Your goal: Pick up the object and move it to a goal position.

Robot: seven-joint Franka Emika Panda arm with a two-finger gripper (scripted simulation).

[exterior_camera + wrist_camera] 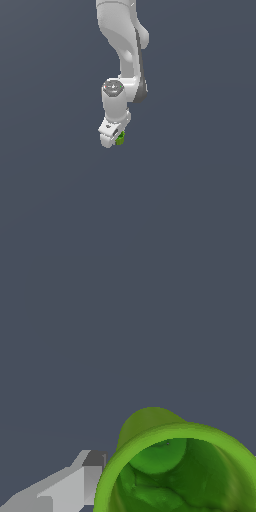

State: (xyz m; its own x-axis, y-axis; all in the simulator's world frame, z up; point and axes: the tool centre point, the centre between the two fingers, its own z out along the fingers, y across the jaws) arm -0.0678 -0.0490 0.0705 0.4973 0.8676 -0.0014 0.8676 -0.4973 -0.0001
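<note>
The object [120, 138] is a tiny bright green cup-like piece, seen at the tip of my white gripper [116, 139] in the exterior view. In the wrist view the green cup [170, 466] fills the lower part of the picture, its open mouth toward the camera. One grey finger [75, 483] lies against its rim; the other finger is hidden. The gripper is shut on the cup and holds it above the plain grey ground.
The white arm [122, 45] comes down from the top of the exterior view. The plain grey ground [200, 200] surrounds it, with no other object and no marked goal showing.
</note>
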